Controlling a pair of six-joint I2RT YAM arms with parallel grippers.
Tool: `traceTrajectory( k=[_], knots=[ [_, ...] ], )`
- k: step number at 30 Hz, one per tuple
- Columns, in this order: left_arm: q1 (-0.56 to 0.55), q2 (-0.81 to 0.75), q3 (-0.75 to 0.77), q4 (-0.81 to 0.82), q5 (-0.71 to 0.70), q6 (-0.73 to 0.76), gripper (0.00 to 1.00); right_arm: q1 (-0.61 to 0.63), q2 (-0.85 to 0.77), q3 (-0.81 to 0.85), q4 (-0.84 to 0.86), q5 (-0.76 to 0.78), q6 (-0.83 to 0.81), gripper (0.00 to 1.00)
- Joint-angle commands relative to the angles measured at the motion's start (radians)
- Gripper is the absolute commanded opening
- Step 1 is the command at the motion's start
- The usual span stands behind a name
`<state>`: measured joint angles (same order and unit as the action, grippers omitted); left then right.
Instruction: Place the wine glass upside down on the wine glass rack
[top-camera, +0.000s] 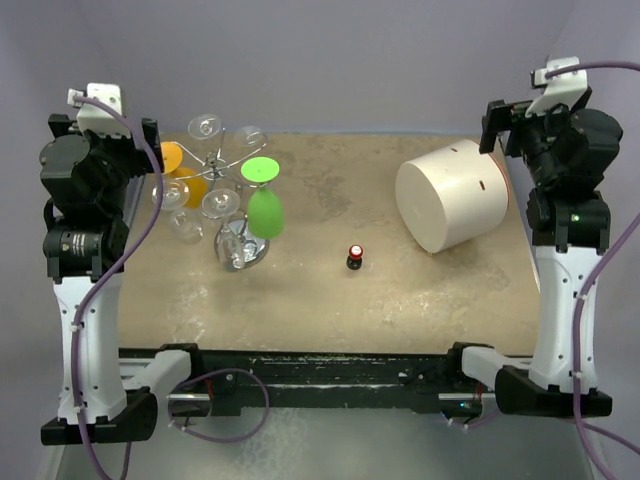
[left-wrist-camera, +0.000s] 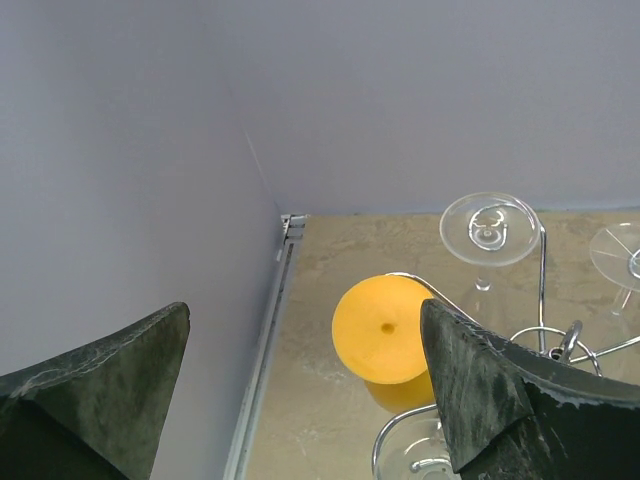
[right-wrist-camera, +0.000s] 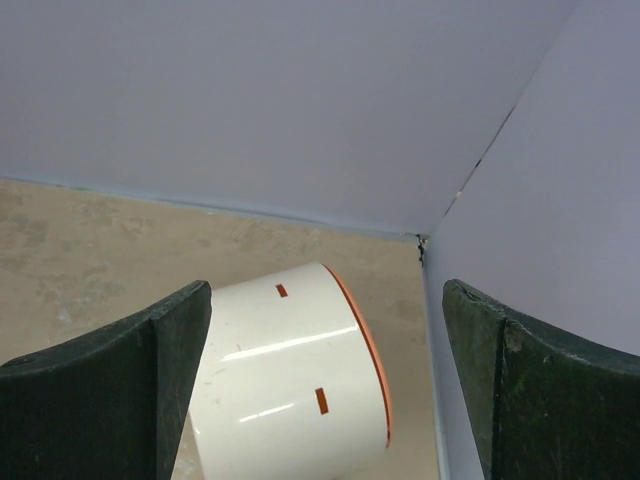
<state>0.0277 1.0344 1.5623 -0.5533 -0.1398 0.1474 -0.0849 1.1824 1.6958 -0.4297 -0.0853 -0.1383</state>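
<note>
Top view: the green plastic wine glass (top-camera: 266, 212) hangs bowl-down on the silver wire wine glass rack (top-camera: 240, 252), so the task looks finished. The left gripper (top-camera: 150, 143) and right gripper (top-camera: 494, 125) are well apart from it.

Left wrist view: the fingers are spread and empty, with the rack below to the right.

Right wrist view: the fingers are spread and empty above a big white cylinder (right-wrist-camera: 290, 380).

No readable text, brand or number in any view. White cylinder (right-wrist-camera: 285, 385) has only short orange dash marks on its side and an orange rim, no letters. Small red-topped object (top-camera: 355, 256) mid-table shows a pale spot on its cap, too small to read.
</note>
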Motion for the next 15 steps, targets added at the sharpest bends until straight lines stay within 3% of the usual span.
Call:
traceTrajectory(
  k=[1,15],
  knots=[
    [0.050,-0.035,0.007,0.067,0.046,-0.091,0.99,-0.006,-0.071,-0.043,0.094,0.045,-0.010,1.00],
    [0.086,-0.065,0.016,-0.032,0.108,-0.088,0.99,-0.076,-0.132,-0.046,0.033,-0.047,0.043,1.00]
  ],
)
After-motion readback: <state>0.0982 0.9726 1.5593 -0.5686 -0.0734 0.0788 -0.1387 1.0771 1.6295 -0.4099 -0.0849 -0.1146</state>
